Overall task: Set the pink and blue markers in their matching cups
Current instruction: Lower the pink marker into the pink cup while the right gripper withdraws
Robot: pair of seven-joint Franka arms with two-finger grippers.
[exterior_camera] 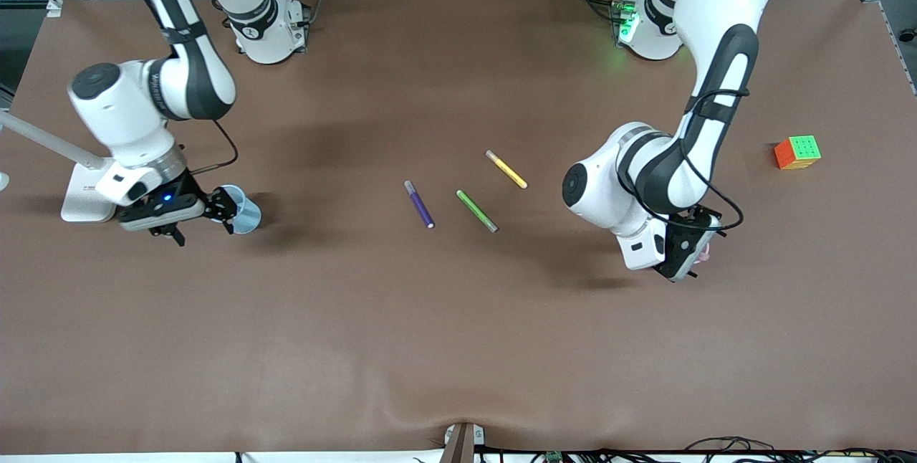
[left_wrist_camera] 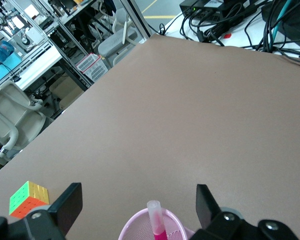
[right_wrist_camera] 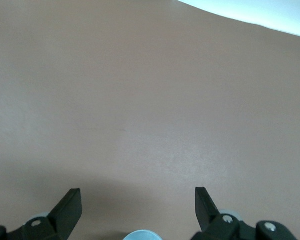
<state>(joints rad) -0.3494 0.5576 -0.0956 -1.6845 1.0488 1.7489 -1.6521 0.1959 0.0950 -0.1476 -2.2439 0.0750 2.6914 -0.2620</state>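
Observation:
The light pink cup (left_wrist_camera: pixel 140 230) stands on the brown table with the magenta-pink marker (left_wrist_camera: pixel 155 220) upright in it, pale cap up. My left gripper (left_wrist_camera: pixel 138 190) is open and empty just over this cup, its fingers (left_wrist_camera: pixel 65 207) wide apart. In the front view the left gripper (exterior_camera: pixel 691 255) hides nearly all of the pink cup (exterior_camera: pixel 706 254). The light blue cup (exterior_camera: pixel 245 211) stands toward the right arm's end. My right gripper (exterior_camera: pixel 211 213) is open and empty over it, and a light blue rim (right_wrist_camera: pixel 142 235) shows between its fingers (right_wrist_camera: pixel 65 210). The blue marker does not show.
A dark purple marker (exterior_camera: pixel 419 203), a green marker (exterior_camera: pixel 477 211) and a yellow marker (exterior_camera: pixel 506 169) lie mid-table. A Rubik's cube (exterior_camera: pixel 797 152) sits near the left arm's end and also shows in the left wrist view (left_wrist_camera: pixel 29 198). A white stand (exterior_camera: pixel 84 194) sits beside the right gripper.

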